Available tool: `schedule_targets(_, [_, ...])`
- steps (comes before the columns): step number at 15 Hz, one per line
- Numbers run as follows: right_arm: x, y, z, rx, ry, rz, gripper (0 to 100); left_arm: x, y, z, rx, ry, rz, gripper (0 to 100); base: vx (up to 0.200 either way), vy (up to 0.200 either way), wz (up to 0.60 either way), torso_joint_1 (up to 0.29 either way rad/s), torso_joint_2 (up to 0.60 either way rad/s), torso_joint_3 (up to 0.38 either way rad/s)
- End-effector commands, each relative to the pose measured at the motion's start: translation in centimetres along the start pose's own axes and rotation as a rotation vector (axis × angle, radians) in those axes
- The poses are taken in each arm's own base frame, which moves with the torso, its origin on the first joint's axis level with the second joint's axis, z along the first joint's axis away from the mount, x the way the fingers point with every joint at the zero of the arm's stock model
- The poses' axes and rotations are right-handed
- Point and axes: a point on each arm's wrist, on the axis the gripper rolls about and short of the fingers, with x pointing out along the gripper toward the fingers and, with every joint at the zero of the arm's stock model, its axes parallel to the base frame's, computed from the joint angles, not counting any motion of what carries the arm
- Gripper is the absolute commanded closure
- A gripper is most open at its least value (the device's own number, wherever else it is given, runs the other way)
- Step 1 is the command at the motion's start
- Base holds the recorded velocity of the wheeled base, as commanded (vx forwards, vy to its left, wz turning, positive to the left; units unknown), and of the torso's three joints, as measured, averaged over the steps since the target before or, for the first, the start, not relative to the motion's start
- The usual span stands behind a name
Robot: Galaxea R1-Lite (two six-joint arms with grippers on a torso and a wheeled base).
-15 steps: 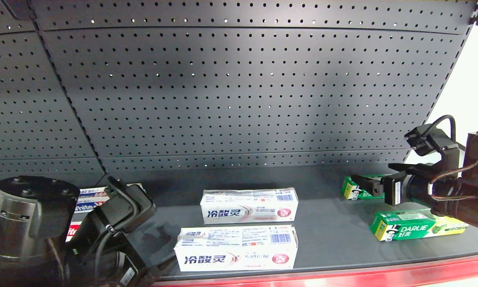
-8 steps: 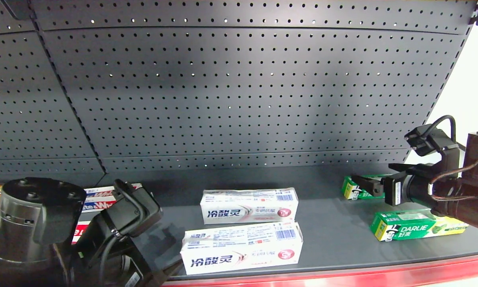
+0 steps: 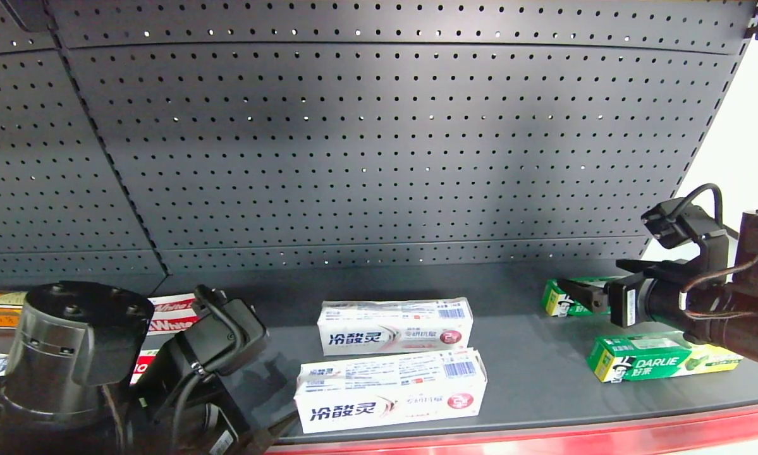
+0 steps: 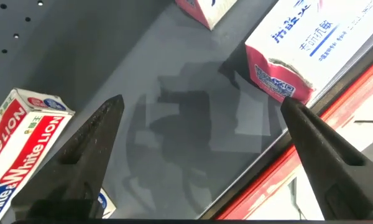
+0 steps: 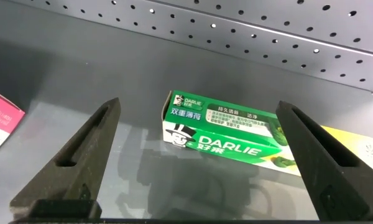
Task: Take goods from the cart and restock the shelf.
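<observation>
Left gripper is spread wide and holds nothing, low over the shelf; one finger lies just beside the torn end of the front white toothpaste box, apparently set there to nudge it rather than lift it; that box lies slightly askew near the shelf's front edge, close before a second white box; right gripper is likewise spread and empty, hanging over a green box, probably parked clear.
</observation>
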Motion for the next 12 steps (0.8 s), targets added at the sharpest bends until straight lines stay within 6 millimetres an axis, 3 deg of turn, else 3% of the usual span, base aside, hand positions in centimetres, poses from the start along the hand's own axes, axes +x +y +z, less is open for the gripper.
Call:
schedule_targets(1, [-0.6,0.7,0.3,-0.014,-0.018,0.03,0,0.2,0.0,0.0,0.001,0.006,0.0,0,0.0,0.0,0.0,0.0,0.0,0.0])
schedule_targets(5, [-2.0,3.7,-1.4,-0.052,0.02,0.155,0,0.6,-0.1,0.1,0.002,0.017,-0.005,0,0.0,0.0,0.0,0.0,0.0,0.0])
schedule_targets(12, [-2.2,4.6,-2.1,-0.081,0.025,0.199,0,1.5,0.0,0.6,0.002,0.013,-0.004,0,0.0,0.0,0.0,0.0,0.0,0.0])
